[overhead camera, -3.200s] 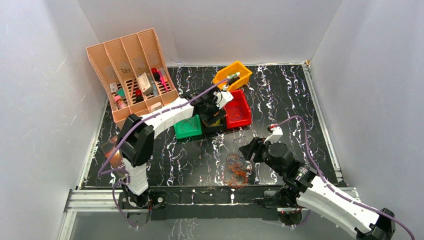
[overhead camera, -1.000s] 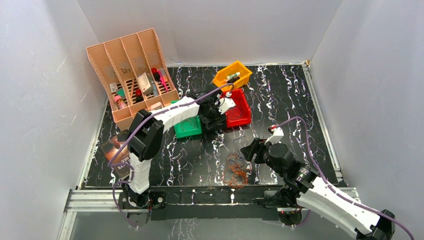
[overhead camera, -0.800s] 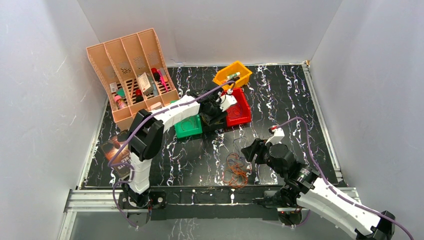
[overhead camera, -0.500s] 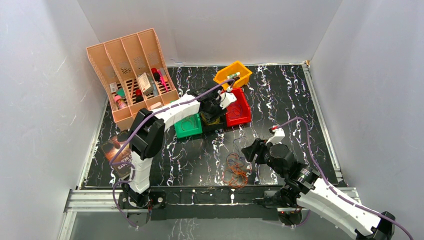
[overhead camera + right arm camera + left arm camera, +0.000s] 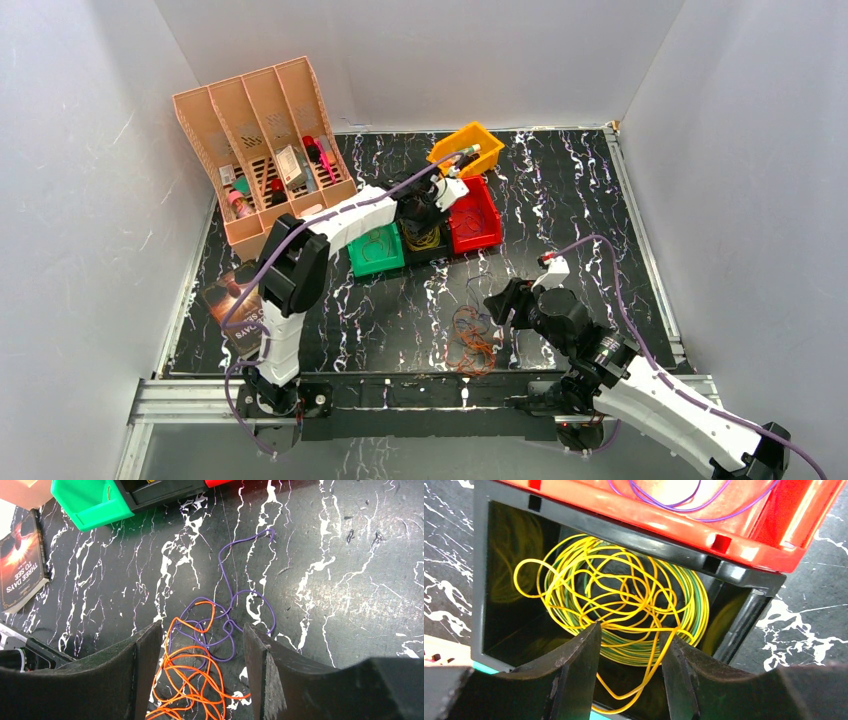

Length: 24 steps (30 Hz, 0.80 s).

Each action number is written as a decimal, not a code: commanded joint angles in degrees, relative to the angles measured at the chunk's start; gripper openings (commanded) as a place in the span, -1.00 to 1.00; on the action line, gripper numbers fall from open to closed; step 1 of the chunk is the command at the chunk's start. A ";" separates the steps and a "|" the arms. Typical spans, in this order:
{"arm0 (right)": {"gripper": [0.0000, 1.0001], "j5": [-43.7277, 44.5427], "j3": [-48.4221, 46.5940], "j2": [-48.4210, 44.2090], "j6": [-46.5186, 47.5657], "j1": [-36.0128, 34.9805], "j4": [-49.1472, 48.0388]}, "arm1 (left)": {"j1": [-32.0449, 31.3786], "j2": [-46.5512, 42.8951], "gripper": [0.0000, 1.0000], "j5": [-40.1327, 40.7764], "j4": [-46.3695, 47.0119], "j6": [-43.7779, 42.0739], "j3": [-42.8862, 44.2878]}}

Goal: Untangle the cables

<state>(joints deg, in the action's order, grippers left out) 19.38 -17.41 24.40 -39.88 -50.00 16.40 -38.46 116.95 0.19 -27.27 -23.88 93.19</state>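
Observation:
A tangle of orange cable [image 5: 200,680] and thin purple wire [image 5: 235,610] lies on the black marbled table near the front edge; it also shows in the top view [image 5: 473,338]. My right gripper [image 5: 202,635] is open and empty just above this tangle, one finger on each side. A coil of yellow cable [image 5: 624,600] lies in the black bin [image 5: 749,605]. My left gripper [image 5: 630,635] is open over that bin, and a loose yellow loop runs between its fingers without being clamped. In the top view the left gripper [image 5: 425,205] sits over the bins.
A red bin [image 5: 473,222] holding thin purple wire adjoins the black bin on its right. A green bin [image 5: 376,250] with a cable loop adjoins it on the left. A yellow bin [image 5: 465,150] stands behind. A peach organizer [image 5: 262,140] is at the back left, and a book [image 5: 240,305] at the left.
My left wrist has shifted slightly back and left over the black bin, uncovering the yellow coil in the top view. The right arm has barely moved.

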 commanded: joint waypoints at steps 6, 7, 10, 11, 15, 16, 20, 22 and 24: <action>0.36 0.58 -4.12 0.48 0.59 -0.27 -2.05 | 1.32 0.97 -0.17 0.97 1.37 0.11 0.73; 0.36 0.50 -4.10 0.58 0.59 -0.20 -2.06 | 1.41 1.20 -0.17 1.34 1.53 0.13 0.69; 0.36 0.46 -4.09 0.75 0.60 -0.19 -2.17 | 1.54 1.87 -0.19 2.51 1.82 0.40 0.90; 0.36 0.42 -4.12 0.80 0.71 -0.23 -2.23 | 1.54 1.89 -0.19 2.43 1.74 0.40 1.14; 0.36 0.47 -4.27 0.93 0.73 -0.26 -2.31 | 1.54 -0.02 -0.02 -0.45 1.51 1.33 1.51; 0.36 0.48 -4.20 0.96 0.71 -0.25 -2.41 | 1.54 -0.68 0.04 -1.54 1.45 1.58 1.52; 0.36 0.40 -3.86 1.17 0.68 -0.23 -3.18 | 1.54 -3.80 0.23 -4.38 0.94 2.62 0.97; 0.36 0.24 -3.70 1.51 0.73 -0.22 -3.68 | 1.54 -5.71 0.28 -4.80 0.90 2.95 0.18; 0.37 -0.01 -3.52 2.08 0.68 -0.25 -4.36 | 1.54 -7.02 0.31 -4.84 0.90 3.08 -0.61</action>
<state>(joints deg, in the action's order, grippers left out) 19.33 -18.98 25.76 -39.86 -50.00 16.12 -37.21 118.04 -2.24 -25.69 -21.80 93.10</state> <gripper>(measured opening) 0.684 0.644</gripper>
